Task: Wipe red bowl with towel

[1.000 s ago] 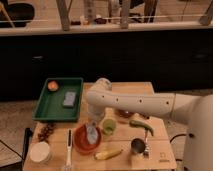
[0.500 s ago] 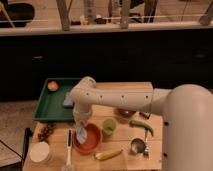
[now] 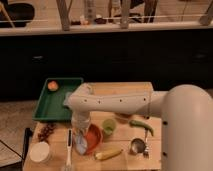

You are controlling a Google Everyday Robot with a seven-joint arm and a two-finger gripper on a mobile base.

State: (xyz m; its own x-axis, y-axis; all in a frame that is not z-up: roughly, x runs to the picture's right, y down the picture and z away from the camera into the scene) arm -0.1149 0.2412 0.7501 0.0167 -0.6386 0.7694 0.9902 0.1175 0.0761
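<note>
The red bowl point(image 3: 93, 137) sits on the wooden table point(image 3: 125, 90), near the front left. My gripper point(image 3: 80, 132) points down at the bowl's left edge, under the white arm that reaches in from the right. It is shut on a pale towel point(image 3: 80, 145) that hangs onto the bowl's left rim and inner side. The arm's wrist hides part of the bowl's left side.
A green cup point(image 3: 108, 126) stands right next to the bowl. A banana point(image 3: 108, 154), a metal cup point(image 3: 137, 146) and a green pepper point(image 3: 140, 125) lie to the right. On the left are a green tray point(image 3: 51, 103) holding an orange point(image 3: 52, 85), grapes point(image 3: 46, 131), a white bowl point(image 3: 40, 151) and a brush point(image 3: 68, 148).
My arm has swung left, and the gripper with the towel has moved from over the bowl's middle to its left edge. The arm now covers the grey block on the tray.
</note>
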